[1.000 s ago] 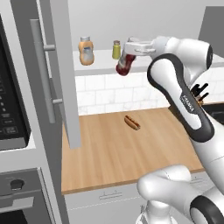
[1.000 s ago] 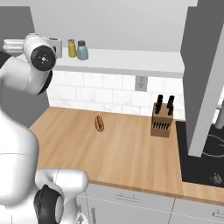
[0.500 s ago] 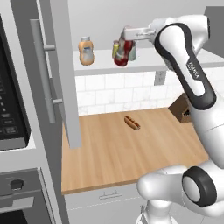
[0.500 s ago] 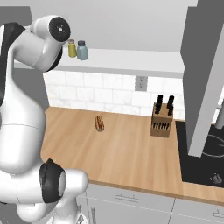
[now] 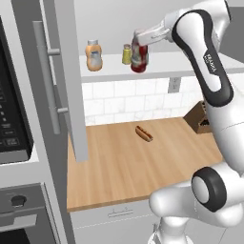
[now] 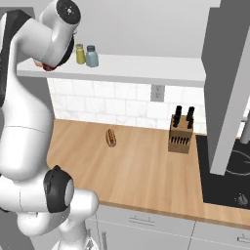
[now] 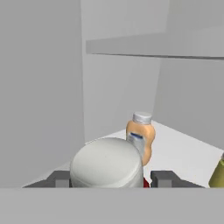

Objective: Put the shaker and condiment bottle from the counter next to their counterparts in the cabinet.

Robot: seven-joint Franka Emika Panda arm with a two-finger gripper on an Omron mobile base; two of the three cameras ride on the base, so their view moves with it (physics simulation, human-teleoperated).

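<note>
The gripper point(image 5: 138, 39) has its jaws clamped on the condiment bottle point(image 5: 139, 57), held over the cabinet point(image 5: 200, 59) shelf right beside the yellow-green shaker point(image 5: 126, 54). Next, I'd say, comes lowering it onto the shelf and letting go. The blue-grey shaker point(image 6: 91, 56) already stands on the shelf, just beside its yellow-green twin.

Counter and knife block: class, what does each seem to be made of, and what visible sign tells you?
The counter looks like light wood with a matte finish: pale tan with faint plank lines. The knife block looks like darker brown wood, though its flat rendered surface leaves that open.
</note>
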